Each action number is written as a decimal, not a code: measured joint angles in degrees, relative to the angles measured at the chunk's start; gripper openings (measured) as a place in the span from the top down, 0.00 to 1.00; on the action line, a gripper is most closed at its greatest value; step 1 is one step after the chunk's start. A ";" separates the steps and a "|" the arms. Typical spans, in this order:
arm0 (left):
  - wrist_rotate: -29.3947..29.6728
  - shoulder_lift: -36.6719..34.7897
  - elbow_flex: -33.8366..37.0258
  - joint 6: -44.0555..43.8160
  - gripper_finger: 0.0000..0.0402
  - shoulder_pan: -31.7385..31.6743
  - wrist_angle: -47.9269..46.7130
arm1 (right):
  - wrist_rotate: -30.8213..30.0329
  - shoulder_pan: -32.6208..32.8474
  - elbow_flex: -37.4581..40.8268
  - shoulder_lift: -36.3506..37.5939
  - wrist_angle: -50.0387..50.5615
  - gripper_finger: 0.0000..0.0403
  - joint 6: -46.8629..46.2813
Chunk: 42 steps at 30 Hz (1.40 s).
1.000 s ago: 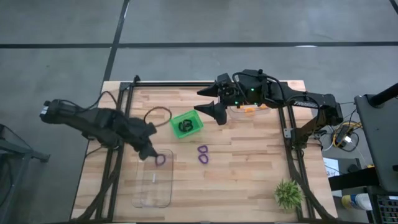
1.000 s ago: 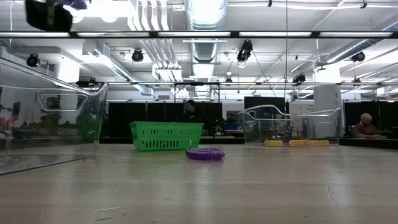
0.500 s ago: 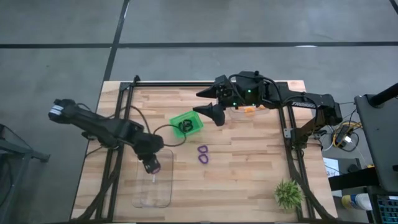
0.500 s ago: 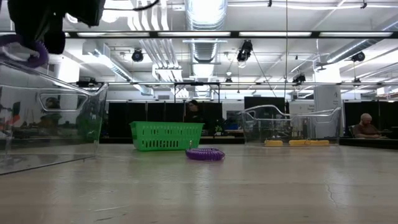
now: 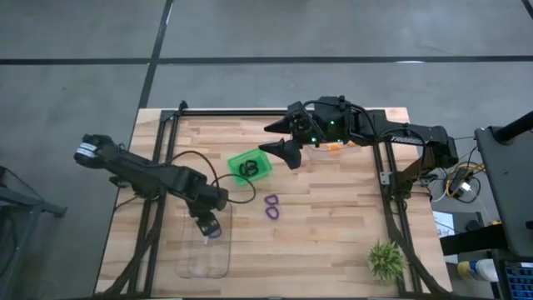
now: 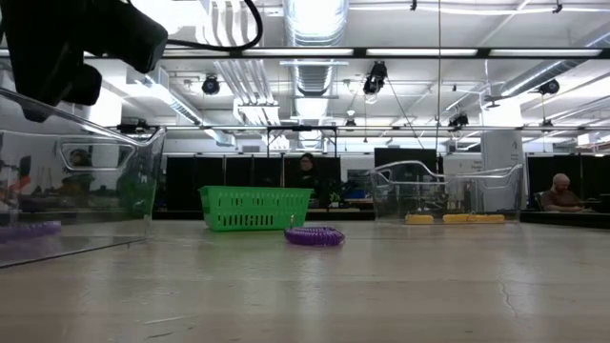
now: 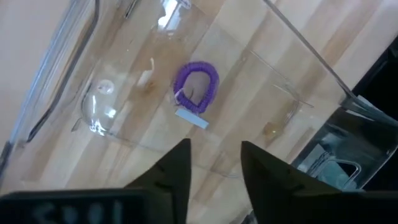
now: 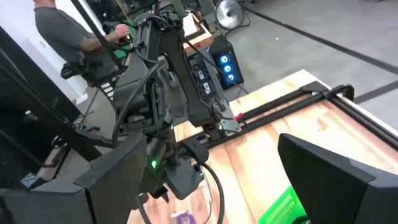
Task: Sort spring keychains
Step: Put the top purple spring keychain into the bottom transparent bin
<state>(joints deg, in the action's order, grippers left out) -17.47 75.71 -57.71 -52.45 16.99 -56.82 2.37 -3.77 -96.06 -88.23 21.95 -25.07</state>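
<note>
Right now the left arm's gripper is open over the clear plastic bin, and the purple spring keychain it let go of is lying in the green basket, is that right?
Not quite. The purple spring keychain lies on the floor of the clear plastic bin, not in the green basket. The left wrist view shows it there, below the open left gripper.
</note>
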 joint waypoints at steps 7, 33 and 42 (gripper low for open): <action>1.81 -2.27 0.00 -0.27 0.60 -0.02 0.29 | 0.12 0.00 0.51 0.00 4.93 0.11 -2.48; 33.19 -17.62 -21.18 7.42 0.60 -0.52 17.23 | 4.21 0.87 13.37 -10.61 9.49 0.11 -24.74; 33.46 -22.06 -25.88 17.19 0.60 -0.50 26.81 | 6.95 2.36 12.82 -16.49 13.40 0.11 -26.06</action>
<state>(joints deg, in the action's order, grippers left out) 15.99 53.65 -83.59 -35.26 16.49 -30.01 9.32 -1.41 -83.24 -104.72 35.36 -51.13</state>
